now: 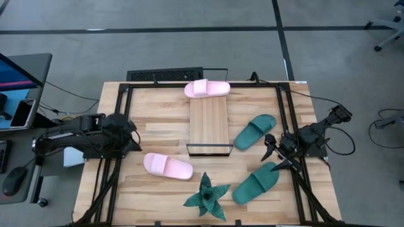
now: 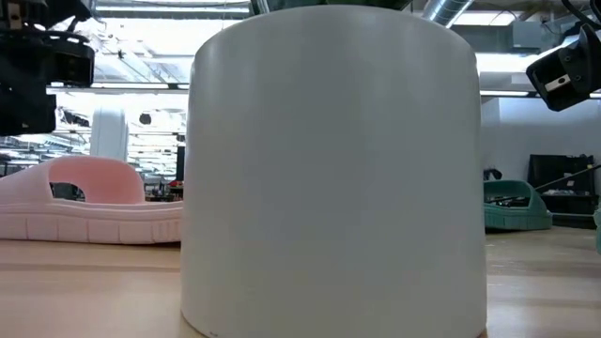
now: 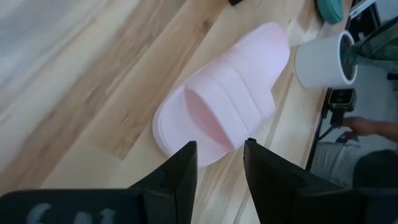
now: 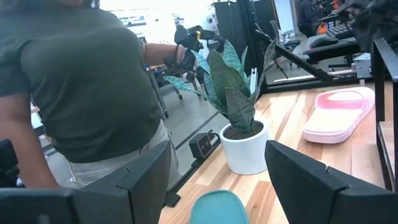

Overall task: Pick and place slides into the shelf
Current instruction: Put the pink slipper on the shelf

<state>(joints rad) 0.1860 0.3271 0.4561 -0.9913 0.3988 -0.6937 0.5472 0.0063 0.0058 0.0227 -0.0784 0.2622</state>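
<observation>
The shelf [image 1: 208, 125] lies in the table's middle, its length running near to far. One pink slide [image 1: 207, 88] lies crosswise at the shelf's far end. The other pink slide [image 1: 167, 166] [image 3: 224, 102] [image 2: 84, 202] rests sole-down left of the shelf's near end. My left gripper [image 1: 136, 142] [image 3: 219, 165] hovers open just left of it, touching nothing. Two teal slides [image 1: 255, 131] [image 1: 255, 183] lie right of the shelf. My right gripper [image 1: 273, 154] [image 4: 217, 180] is part open over the far end of the nearer teal slide [image 4: 217, 208], apart from it.
A spiky green plant [image 1: 206, 197] [image 4: 233, 87] in a white pot [image 2: 333, 169] [image 3: 323, 59] stands at the table's near edge between the pink and teal slides. A person [image 4: 81, 93] stands just beyond that edge. Black frame rails [image 1: 117, 126] run along the table's sides.
</observation>
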